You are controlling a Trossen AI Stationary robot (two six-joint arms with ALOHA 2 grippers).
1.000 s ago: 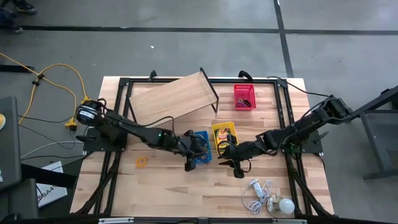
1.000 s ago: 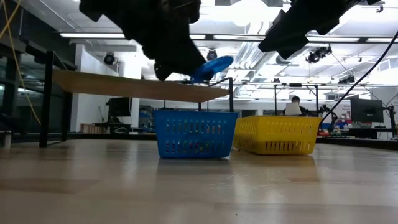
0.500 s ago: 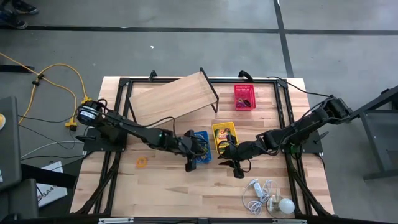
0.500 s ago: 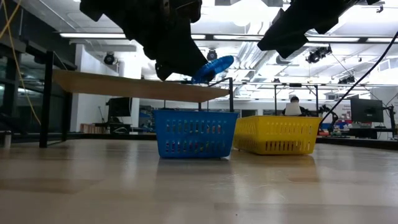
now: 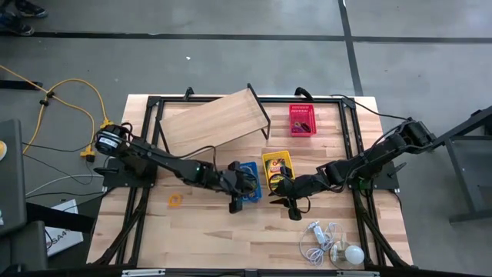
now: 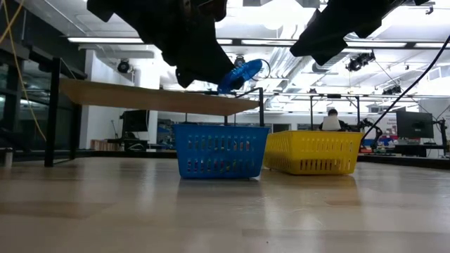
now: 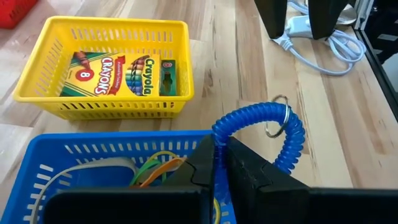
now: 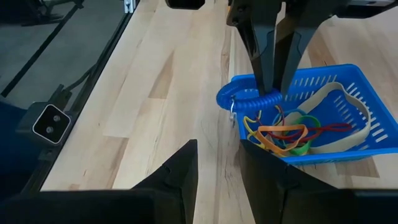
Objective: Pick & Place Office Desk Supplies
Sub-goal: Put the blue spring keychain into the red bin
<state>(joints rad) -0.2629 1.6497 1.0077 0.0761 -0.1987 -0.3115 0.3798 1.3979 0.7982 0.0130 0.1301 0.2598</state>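
Note:
My left gripper (image 5: 244, 185) is shut on a blue coiled loop (image 7: 261, 118) that carries a metal ring (image 7: 277, 119). It hovers above the blue basket (image 5: 247, 181), which holds several coloured rubber bands (image 8: 283, 130). In the low view the loop (image 6: 239, 74) hangs well above that basket (image 6: 220, 150). The yellow basket (image 7: 106, 62) beside it holds the crayon box (image 7: 124, 74). My right gripper (image 8: 217, 168) stands open and empty, raised near the yellow basket (image 5: 277, 168) on its near side. My left gripper pinches one side of the coiled loop (image 7: 219, 132) between its two fingertips. The fingers (image 8: 267, 56) slant down from the table's left. The rest of the loop sticks out past the fingertips, lifted clear above the blue basket's rim, with the metal ring (image 8: 231, 112) dangling from it.
A tilted wooden board on black legs (image 5: 215, 119) stands at the far left. A red basket (image 5: 301, 119) sits at the far right. A white bulb with its cord (image 5: 338, 246) lies near the front right edge, and an orange band (image 5: 175, 200) lies on the table at left.
Both arms have kept their places. The blue coiled loop has tipped a little in the left gripper, so that its opening now shows in the low view.

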